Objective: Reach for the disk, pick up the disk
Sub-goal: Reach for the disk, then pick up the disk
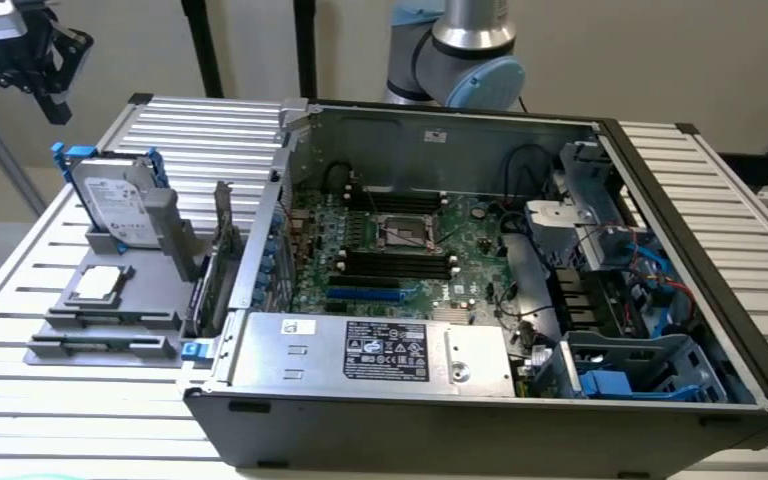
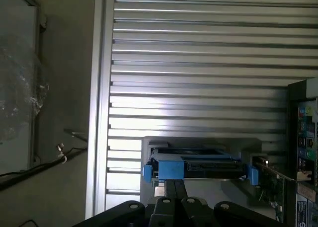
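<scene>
The black two-fingered pincer (image 1: pixel 48 95) (image 2: pixel 174 185) hangs high at the exterior view's left, its fingers pressed together on nothing. It is well apart from the flat silver-grey hard disk with a white label and blue plastic carrier (image 1: pixel 111 200) (image 2: pixel 198 167). That disk stands on edge in a grey plastic rack (image 1: pixel 104 335) on the ribbed aluminium worktop (image 1: pixel 37 410), near the open black computer case (image 1: pixel 491 420). To my eye, fingers left pressed together would land on the disk's top edge rather than straddle it, tipping it in its slot or knocking it against the dark upright card (image 1: pixel 221 250) beside it, and a grip on the blue carrier alone might flex and slip.
</scene>
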You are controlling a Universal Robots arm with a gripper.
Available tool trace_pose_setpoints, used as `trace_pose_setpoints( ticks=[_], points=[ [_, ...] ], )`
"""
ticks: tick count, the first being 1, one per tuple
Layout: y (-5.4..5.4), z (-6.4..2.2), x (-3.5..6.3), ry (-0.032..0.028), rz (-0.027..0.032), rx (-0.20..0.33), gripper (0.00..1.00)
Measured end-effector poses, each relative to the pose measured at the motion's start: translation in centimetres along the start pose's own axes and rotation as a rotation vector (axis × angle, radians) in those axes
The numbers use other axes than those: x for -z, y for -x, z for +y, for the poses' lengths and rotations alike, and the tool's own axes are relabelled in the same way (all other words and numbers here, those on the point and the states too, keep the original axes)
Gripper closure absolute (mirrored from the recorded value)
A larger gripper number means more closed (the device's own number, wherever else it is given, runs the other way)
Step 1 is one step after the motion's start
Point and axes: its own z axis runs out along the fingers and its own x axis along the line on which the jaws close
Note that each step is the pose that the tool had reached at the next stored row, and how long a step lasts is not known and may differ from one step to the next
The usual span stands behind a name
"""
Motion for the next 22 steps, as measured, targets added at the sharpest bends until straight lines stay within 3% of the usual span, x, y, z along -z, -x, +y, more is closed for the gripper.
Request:
trace_pose_setpoints(
  ticks=[14,22],
  points=[
    [0.01,0.00,0.00,0.0000,0.0000,0.002,0.89],
    [0.01,0.01,0.00,-0.0001,0.0052,0.143,0.89]
  ],
)
